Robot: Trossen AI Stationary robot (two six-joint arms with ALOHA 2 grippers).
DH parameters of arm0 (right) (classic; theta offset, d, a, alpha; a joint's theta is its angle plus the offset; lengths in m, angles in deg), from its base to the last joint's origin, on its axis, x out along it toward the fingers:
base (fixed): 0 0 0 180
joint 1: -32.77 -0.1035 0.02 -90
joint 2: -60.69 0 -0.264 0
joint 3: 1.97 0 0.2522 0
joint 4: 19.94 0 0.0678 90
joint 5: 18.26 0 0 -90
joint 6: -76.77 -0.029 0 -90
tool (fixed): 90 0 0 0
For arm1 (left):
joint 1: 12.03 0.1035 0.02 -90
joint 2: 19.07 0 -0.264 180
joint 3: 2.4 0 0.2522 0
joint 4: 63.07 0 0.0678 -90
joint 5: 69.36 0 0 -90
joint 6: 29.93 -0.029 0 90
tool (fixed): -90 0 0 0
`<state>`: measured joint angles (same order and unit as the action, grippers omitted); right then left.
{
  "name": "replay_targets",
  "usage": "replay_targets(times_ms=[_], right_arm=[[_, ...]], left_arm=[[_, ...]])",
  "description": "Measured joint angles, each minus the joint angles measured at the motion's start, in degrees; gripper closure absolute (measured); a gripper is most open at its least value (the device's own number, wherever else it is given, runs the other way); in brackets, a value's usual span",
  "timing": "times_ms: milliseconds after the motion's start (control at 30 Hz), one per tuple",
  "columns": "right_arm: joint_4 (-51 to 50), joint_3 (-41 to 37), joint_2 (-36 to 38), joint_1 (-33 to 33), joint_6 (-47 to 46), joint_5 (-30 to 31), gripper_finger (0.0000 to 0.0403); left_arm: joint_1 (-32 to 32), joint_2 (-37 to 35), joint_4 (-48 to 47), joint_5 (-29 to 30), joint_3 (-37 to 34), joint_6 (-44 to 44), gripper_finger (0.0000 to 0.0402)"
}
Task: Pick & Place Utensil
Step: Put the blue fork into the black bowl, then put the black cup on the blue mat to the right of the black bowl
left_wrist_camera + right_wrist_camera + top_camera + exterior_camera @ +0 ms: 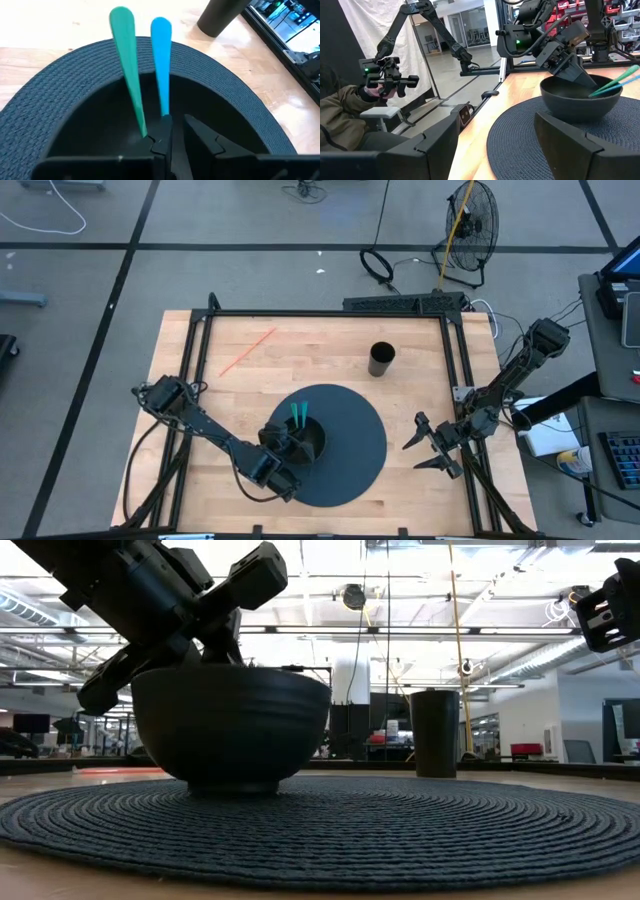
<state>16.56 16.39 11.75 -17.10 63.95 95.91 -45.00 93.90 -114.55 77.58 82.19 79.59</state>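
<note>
Two utensils, a green one [127, 75] and a blue one [161, 65], are seen leaning in the black bowl [308, 442] on the left part of the round dark mat [355, 445], low in the centre of the high view. The placing is judged nearly done: the left pincer [172, 131] is poised over the bowl's near rim with its jaws parted only a crack around the foot of the blue utensil, so a release appears to be under way; whether any grip remains cannot be told. A thin orange stick [247, 351] is left on the tabletop at upper left, possibly one more piece to fetch. The right pincer [428, 448] is held wide open and empty at the mat's right edge. Both utensils are slim, flat plastic handles with rounded tips, their working ends hidden in the bowl.
</note>
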Motion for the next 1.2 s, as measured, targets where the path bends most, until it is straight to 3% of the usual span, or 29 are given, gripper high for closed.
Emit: replay_targets(times_ms=[200,600,767,933,1200], right_arm=[[0.0,0.0,0.0,0.0,0.0,0.0,0.0152],[0.0,0.0,0.0,0.0,0.0,0.0,0.0152],[0.0,0.0,0.02,0.0,0.0,0.02,0.0152],[0.0,0.0,0.02,0.0,0.0,0.02,0.0152],[0.03,0.0,0.02,0.0,-0.2,0.06,0.0152]], left_arm=[[0.0,0.0,0.0,-0.01,0.0,0.04,0.0334],[0.0,-1.17,-0.31,2.39,0.0,-3.5,0.034],[0.0,-5.41,-0.46,6.05,0.0,-10.83,0.0339],[0.0,-11.77,-1.24,7.78,0.0,-24.15,0.0339],[0.0,-23.27,-9.11,1.61,0.02,-42.43,0.0339]])
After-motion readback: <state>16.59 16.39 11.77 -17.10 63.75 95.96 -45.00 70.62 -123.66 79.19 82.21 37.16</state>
